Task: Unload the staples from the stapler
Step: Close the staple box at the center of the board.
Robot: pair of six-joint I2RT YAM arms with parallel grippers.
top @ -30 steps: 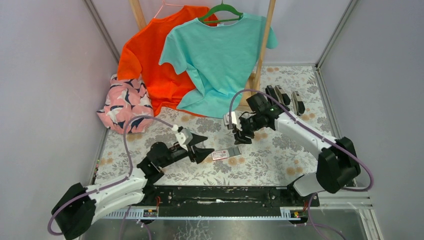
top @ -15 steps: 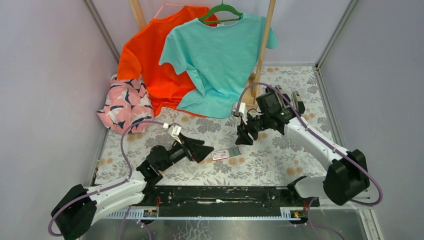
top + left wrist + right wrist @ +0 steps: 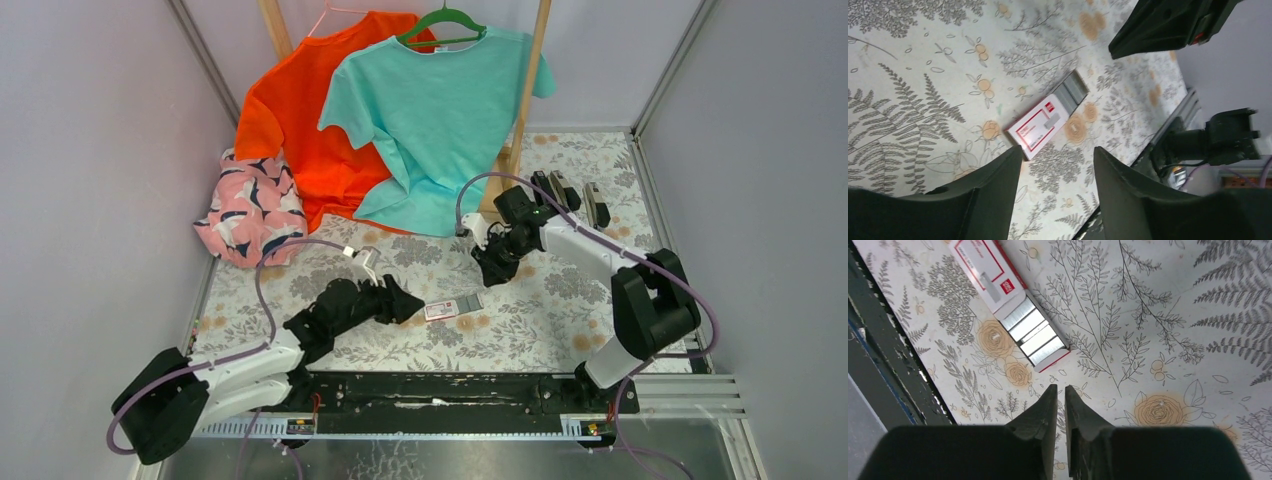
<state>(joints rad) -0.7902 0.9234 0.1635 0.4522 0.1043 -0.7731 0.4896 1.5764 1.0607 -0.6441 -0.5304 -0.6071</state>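
Observation:
A white-and-red staple box [image 3: 441, 310] lies on the floral cloth with its tray slid out. Silvery staples [image 3: 470, 302] fill that tray, and they also show as staples [image 3: 1035, 331] in the right wrist view and as grey staples [image 3: 1074, 89] in the left wrist view. My left gripper [image 3: 412, 300] hovers just left of the box, open and empty [image 3: 1057, 152]. My right gripper [image 3: 490, 272] hangs above and behind the tray, its fingers almost touching with nothing between them [image 3: 1060, 388]. Dark staplers [image 3: 553, 188] stand at the back right, away from both grippers.
Another stapler [image 3: 596, 204] stands beside the first. An orange shirt [image 3: 300, 120] and a teal shirt [image 3: 440, 110] hang on a wooden rack at the back. A pink patterned bundle [image 3: 250, 205] lies at the back left. The black base rail [image 3: 430, 390] runs along the near edge.
My right gripper has shut and drawn in above the tray end of the box. My left gripper narrowed slightly and moved closer to the box.

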